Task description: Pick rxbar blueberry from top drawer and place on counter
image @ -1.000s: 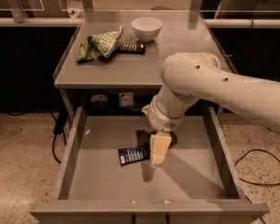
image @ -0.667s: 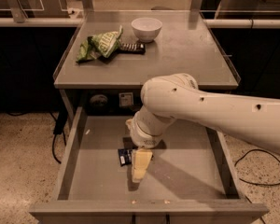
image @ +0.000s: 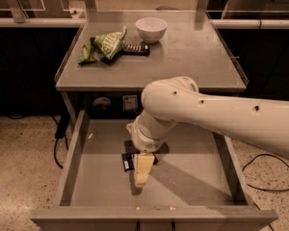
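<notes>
While reaching down into wide shallow grey top drawer (image: 73, 161) at lower centre of frame, hanging cream-coloured gripper (image: 141, 179) tip-down right over small flat navy-blue rxbar blueberry (image: 128, 161). Covering most of wrapper; only left end and a sliver on the right showing. Lying flat on drawer bottom, mid-drawer, away from every wall, hence straight-down reach by big white arm (image: 221, 114) entering from right edge of frame. Claw state: cannot tell, spread or pressed together. Contact with bar: cannot tell either. Judged step: descend and grasp, pick not yet done. Above, in upper half of frame, flat grey counter (image: 188, 61) as drop target. Crowded into its upper-left part: crumpled green-and-white chip bag (image: 103, 46), black-brown bar with white lettering (image: 136, 48) touching bag's right side, round white bowl (image: 151, 29) just behind. Best to place on right half, well apart from lookalike dark bar. Risk: thin flat wrapper hard to pinch off smooth floor, likely to slide.
</notes>
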`<state>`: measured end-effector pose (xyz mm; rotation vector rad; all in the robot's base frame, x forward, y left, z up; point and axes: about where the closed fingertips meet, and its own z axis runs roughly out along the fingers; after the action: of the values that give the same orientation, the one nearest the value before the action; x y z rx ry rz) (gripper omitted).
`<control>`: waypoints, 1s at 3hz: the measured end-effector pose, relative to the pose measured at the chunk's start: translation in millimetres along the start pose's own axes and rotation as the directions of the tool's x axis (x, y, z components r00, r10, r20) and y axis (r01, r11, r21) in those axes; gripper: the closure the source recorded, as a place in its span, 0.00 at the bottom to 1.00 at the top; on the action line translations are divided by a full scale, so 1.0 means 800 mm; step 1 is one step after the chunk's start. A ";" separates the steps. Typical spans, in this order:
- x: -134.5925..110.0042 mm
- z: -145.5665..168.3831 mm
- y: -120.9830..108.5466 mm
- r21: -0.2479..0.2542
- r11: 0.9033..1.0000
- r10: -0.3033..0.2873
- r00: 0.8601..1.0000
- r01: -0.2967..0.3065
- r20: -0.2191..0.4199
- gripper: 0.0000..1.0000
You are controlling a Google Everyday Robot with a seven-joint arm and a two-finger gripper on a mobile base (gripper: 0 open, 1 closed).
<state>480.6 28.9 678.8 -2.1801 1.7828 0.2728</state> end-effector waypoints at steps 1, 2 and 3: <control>0.018 0.037 -0.021 -0.026 0.999 -0.044 0.999 0.044 0.006 0.00; 0.036 0.059 -0.032 -0.043 0.997 -0.062 0.998 0.062 0.015 0.00; 0.066 0.076 -0.027 -0.047 0.998 -0.045 0.999 0.045 0.014 0.00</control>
<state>515.7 6.0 606.8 -2.2424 1.7350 0.3205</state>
